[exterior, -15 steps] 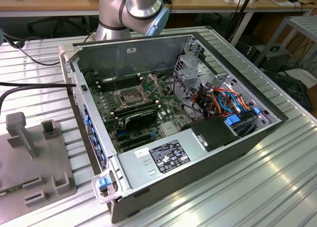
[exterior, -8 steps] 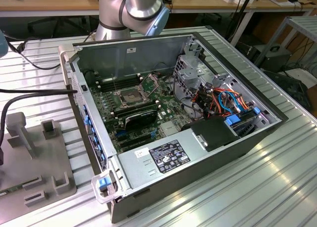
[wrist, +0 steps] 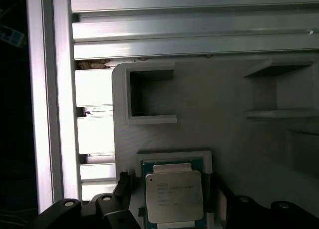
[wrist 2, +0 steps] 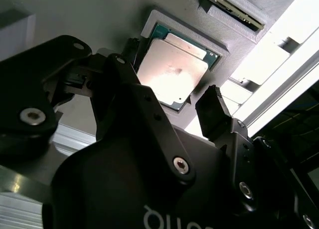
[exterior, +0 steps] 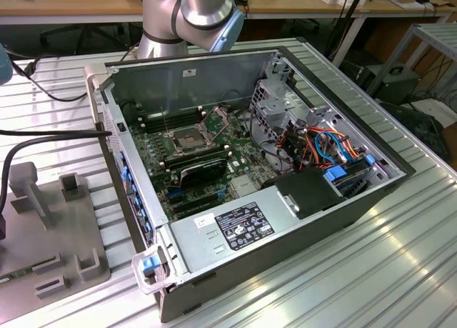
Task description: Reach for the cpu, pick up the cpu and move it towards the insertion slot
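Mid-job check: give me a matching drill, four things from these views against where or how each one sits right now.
1. cpu
2. insertion slot
3. pincer
4. grey holder

A. inside the open computer case
B. open, one finger on each side of the cpu
C. lying flat in a square recess
D. resting on the ribbed metal table

Pairs: 1-C, 2-A, 3-B, 4-D

A thin square cpu (wrist 2: 172, 72) with a pale, satin-sheen metal face and green board edge lies between the spread fingers (wrist 2: 214, 109) of the smooth, matt black gripper (wrist 2: 172, 74) with shiny screw heads (wrist 2: 180, 164), seated in a matt grey plastic tray (wrist: 214, 114) on a glossy ribbed aluminium table (wrist: 199, 39).
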